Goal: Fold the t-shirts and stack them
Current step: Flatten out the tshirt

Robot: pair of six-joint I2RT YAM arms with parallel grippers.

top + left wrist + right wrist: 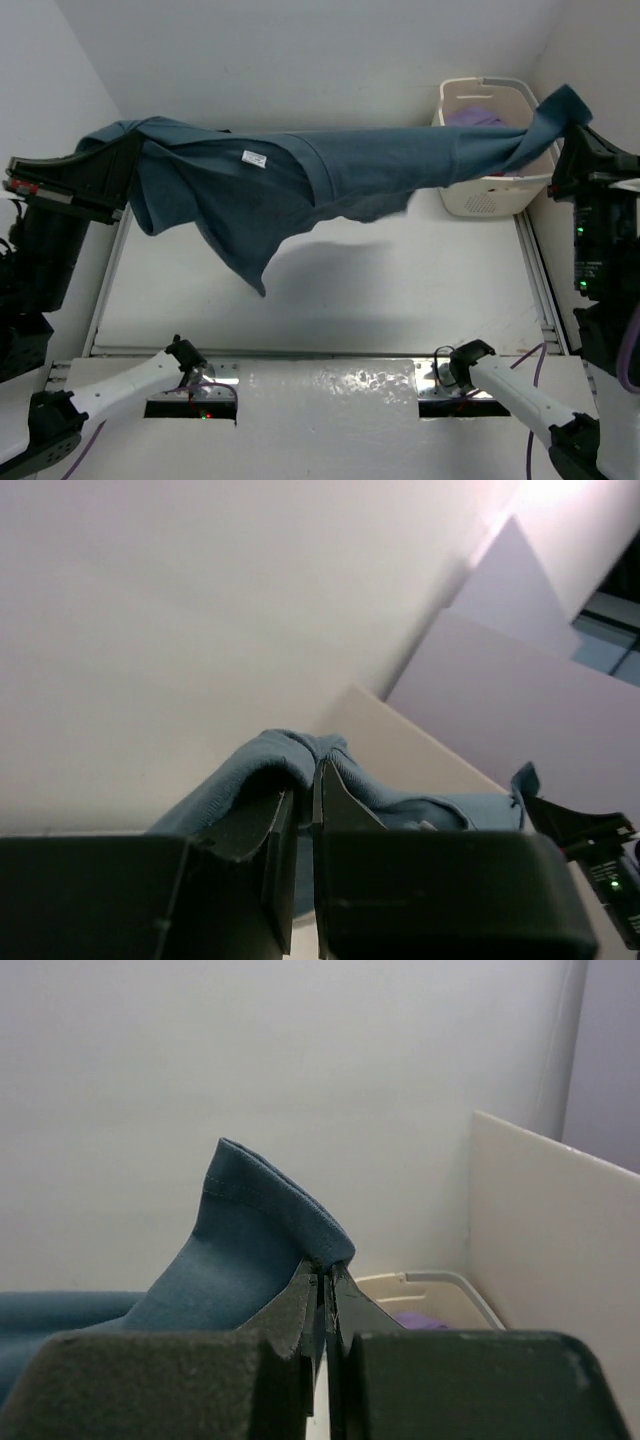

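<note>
A teal-blue t-shirt (340, 175) hangs stretched in the air across the table, held at both ends. My left gripper (128, 150) at the far left is shut on one bunched end of the shirt (290, 755). High at the right, my right gripper (572, 122) is shut on the shirt's sleeve end. The cloth sags in the middle, a white label (254, 158) shows near the collar, and a loose corner droops toward the table. A lavender purple t-shirt (478, 116) lies in the basket; its edge (420, 1318) shows past the right fingers.
A cream laundry basket (490, 195) stands at the back right corner, partly behind the stretched shirt. White walls close in the back and sides. The white table top (330, 300) lies under the shirt, with its shadow on it. Both arm bases sit along the near edge.
</note>
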